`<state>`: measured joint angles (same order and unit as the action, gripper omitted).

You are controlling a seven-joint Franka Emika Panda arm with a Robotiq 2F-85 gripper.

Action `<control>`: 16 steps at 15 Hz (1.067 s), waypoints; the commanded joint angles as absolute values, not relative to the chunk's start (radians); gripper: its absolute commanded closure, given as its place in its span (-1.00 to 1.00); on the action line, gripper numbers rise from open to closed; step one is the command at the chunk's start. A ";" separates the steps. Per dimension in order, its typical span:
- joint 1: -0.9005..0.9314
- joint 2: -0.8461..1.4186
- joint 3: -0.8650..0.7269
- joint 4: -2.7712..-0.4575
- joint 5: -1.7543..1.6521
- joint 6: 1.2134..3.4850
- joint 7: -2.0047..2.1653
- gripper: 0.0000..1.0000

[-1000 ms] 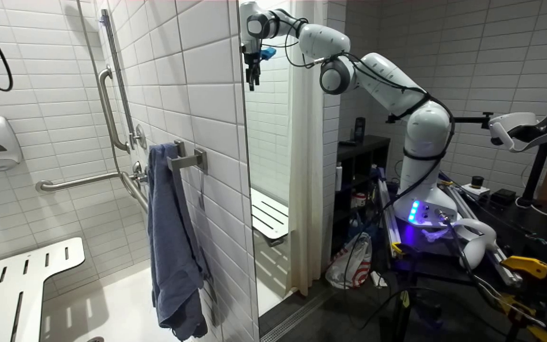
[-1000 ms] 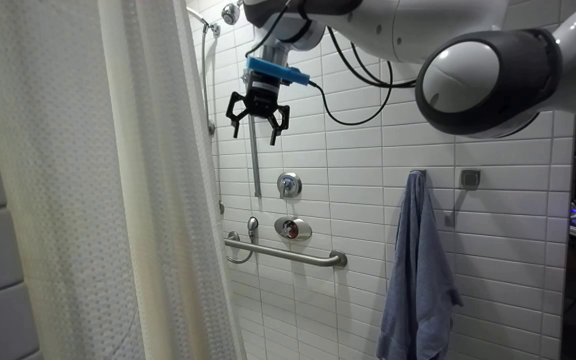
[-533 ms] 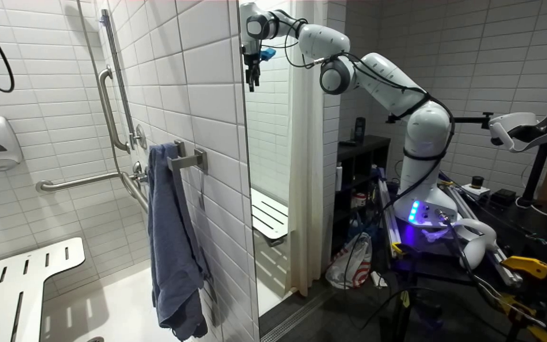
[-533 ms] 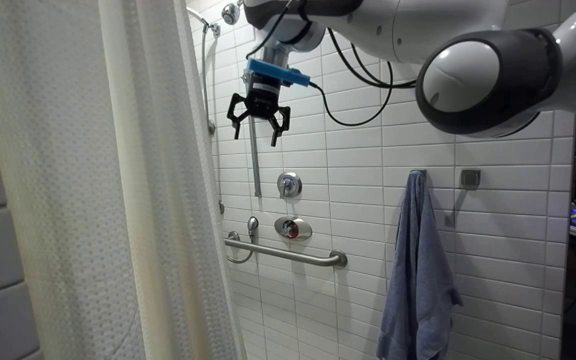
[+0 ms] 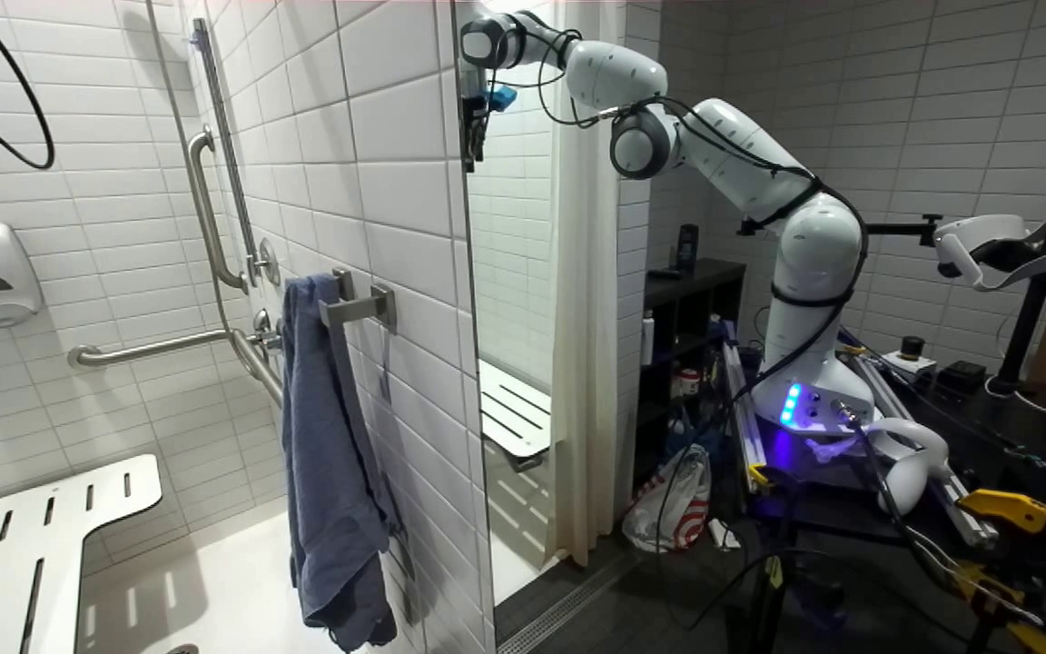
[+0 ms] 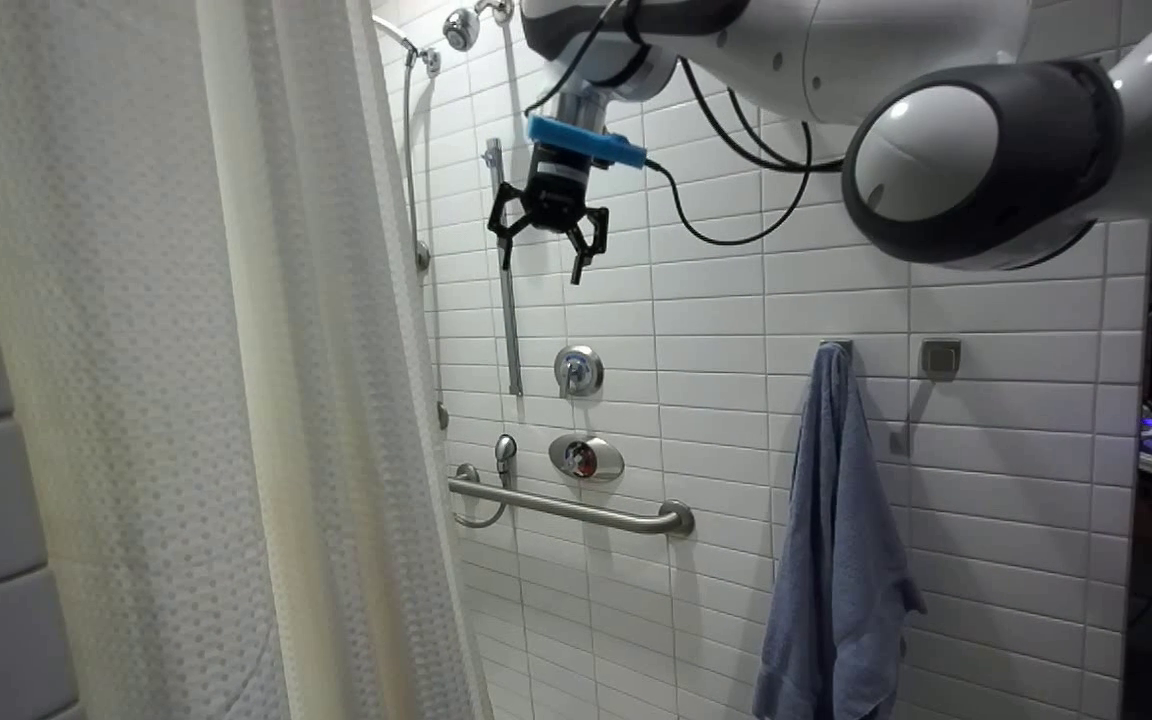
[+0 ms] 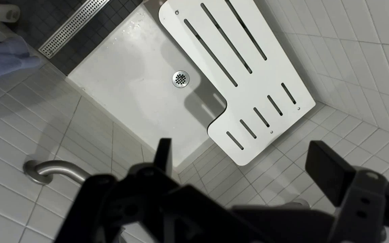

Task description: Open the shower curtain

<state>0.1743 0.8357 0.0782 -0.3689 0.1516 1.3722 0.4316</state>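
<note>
Tall off-white shower curtain (image 6: 236, 360), dimpled fabric with soft vertical folds, fills the left of an exterior view, pleats bunched toward its free edge. Black two-finger gripper (image 6: 542, 272) sits right of that edge in the same view, level with the curtain's upper part, tips aimed down. White tiled wall (image 6: 716, 400) shows between curtain edge and nearer tip, so curtain is apart from gripper, off to one side; depth between them, can't tell.

Wrist view: fingers (image 7: 329, 170) dark, blurred, spread wide, released, broad gap from pad to pad. Seen past them: white L-shaped shower bench (image 7: 258, 84) with dark slots, white shower pan (image 7: 137, 101) with round metal drain (image 7: 180, 79).

In an exterior view the curtain shows at nearly full length, hem close to the dark floor (image 5: 632, 609), white jointed robot arm (image 5: 618, 74) crossing in front of its upper part, gripper beside it with a visible gap. Bright blue bracket (image 6: 586, 142) mounted just above gripper, thin black cable (image 6: 726, 242) looping off it. Blue-grey cloth towel (image 6: 841, 540) hangs on the wall, well apart from gripper. Lower on the wall: round chrome valve (image 6: 578, 372) with lever, then brushed-steel grab bar (image 6: 576, 508).
</note>
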 commanded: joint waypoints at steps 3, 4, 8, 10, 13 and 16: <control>0.144 0.769 0.063 -0.394 0.138 1.340 0.467 -1.00; 0.139 0.758 0.061 -0.399 0.139 1.322 0.481 -1.00; 0.121 0.722 0.045 -0.404 0.135 1.242 0.539 -1.00; 0.105 0.708 0.045 -0.405 0.148 1.208 0.574 -1.00; 0.077 0.705 0.057 -0.411 0.175 1.166 0.618 -1.00; 0.048 0.724 0.072 -0.384 0.212 1.128 0.663 -1.00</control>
